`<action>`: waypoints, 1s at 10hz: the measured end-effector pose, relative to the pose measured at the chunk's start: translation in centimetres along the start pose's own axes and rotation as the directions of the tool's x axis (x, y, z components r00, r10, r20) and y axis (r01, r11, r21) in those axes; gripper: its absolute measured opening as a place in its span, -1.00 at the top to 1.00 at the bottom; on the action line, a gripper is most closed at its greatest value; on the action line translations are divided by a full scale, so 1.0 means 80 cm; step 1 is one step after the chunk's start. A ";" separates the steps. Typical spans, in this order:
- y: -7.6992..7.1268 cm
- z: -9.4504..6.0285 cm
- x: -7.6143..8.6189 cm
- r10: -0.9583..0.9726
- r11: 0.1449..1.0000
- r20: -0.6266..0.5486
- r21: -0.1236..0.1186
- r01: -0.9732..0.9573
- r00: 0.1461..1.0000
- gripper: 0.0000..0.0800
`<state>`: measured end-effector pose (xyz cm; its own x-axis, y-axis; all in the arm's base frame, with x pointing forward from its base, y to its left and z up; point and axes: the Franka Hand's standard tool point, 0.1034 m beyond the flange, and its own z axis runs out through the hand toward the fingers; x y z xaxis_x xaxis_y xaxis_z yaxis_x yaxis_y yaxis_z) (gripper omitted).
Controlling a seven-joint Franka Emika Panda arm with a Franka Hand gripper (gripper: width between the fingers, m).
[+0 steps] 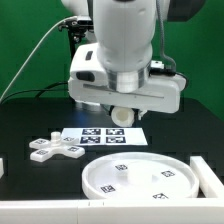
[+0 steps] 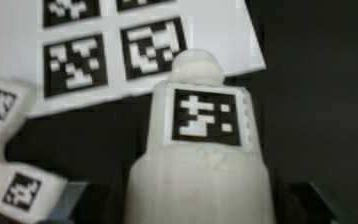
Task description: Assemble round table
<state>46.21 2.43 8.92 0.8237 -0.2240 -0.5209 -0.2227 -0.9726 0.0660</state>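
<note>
Clamped on the short cylinder leg (image 1: 120, 114), the pincer (image 1: 120, 106) sits at the centre of the exterior view, with the leg hanging beneath the hand above the marker board (image 1: 100, 138) on the black table (image 1: 30, 120). Low toward the exterior view's left, the cross-shaped foot (image 1: 55, 149) lies just beside that board. The round disc (image 1: 140, 178) lies rim up in the lower middle of the frame, apart from both. In the wrist view the leg (image 2: 202, 140) fills the centre with its tag facing the camera. The marker board (image 2: 123, 45) is behind it and two arms of the foot (image 2: 16, 150) are beside it. The fingertips are mostly hidden.
</note>
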 end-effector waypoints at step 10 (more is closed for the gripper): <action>-0.021 -0.086 0.044 -0.008 0.990 -0.710 0.095 0.106 0.704 -0.02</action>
<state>53.08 2.86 12.84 0.9520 -0.1942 0.2366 -0.1824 -0.9807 -0.0709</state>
